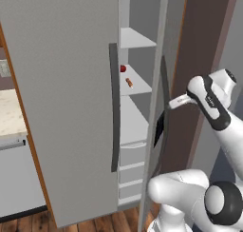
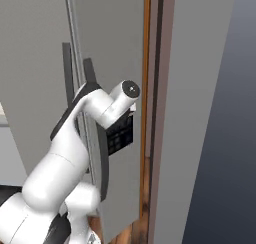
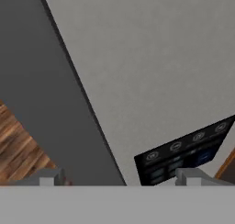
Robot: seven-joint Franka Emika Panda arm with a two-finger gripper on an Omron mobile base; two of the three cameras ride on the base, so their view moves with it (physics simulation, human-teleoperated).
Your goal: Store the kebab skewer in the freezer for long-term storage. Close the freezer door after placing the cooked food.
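Observation:
The freezer (image 1: 142, 17) stands ajar, its white shelves showing through the gap. On a middle shelf lies the kebab skewer (image 1: 129, 82), a small orange-brown stick, next to a small red round item (image 1: 123, 68). The freezer door (image 1: 163, 31) is seen edge-on to the right of the gap. Its grey outer face (image 2: 120, 48) carries a black buttoned panel (image 2: 120, 136). My gripper (image 3: 121, 176) is open with nothing between its fingers. It sits close against the door's outer face (image 3: 147, 58), between the dark handle (image 3: 50, 90) and the panel (image 3: 183, 156).
The plain grey door (image 1: 61, 98) with its long dark handle (image 1: 114, 112) fills the left. A pale counter (image 1: 9, 112) and a grey appliance front (image 1: 14, 178) lie further left. A brown wooden panel (image 1: 199, 45) rises right of the freezer door. The floor (image 1: 95, 224) is wood.

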